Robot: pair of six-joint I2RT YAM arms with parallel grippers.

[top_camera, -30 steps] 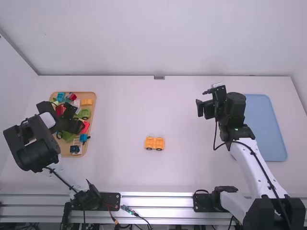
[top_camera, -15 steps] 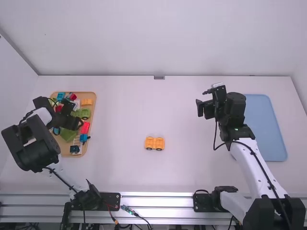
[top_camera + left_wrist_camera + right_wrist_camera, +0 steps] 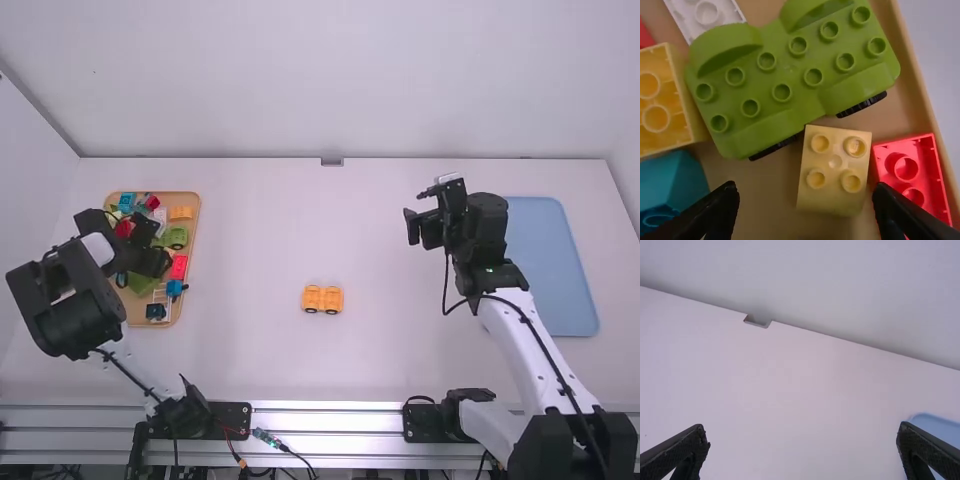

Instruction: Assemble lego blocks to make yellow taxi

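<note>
The left arm (image 3: 78,315) leans outward from its base, and the left gripper (image 3: 164,247) points downward, its 2 fingers (image 3: 720,210) wide apart. The right arm (image 3: 520,335) reaches forward, slanting toward the middle. At its end, the right gripper (image 3: 424,212) tilts forward, its 2 fingers (image 3: 687,447) also spread wide.

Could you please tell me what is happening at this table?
The robot seems to be picking out blocks for a yellow taxi. Its left gripper is open over the tray, near a pale yellow block. An orange-yellow wheeled piece sits mid-table. The right gripper is open and holds nothing.
</note>
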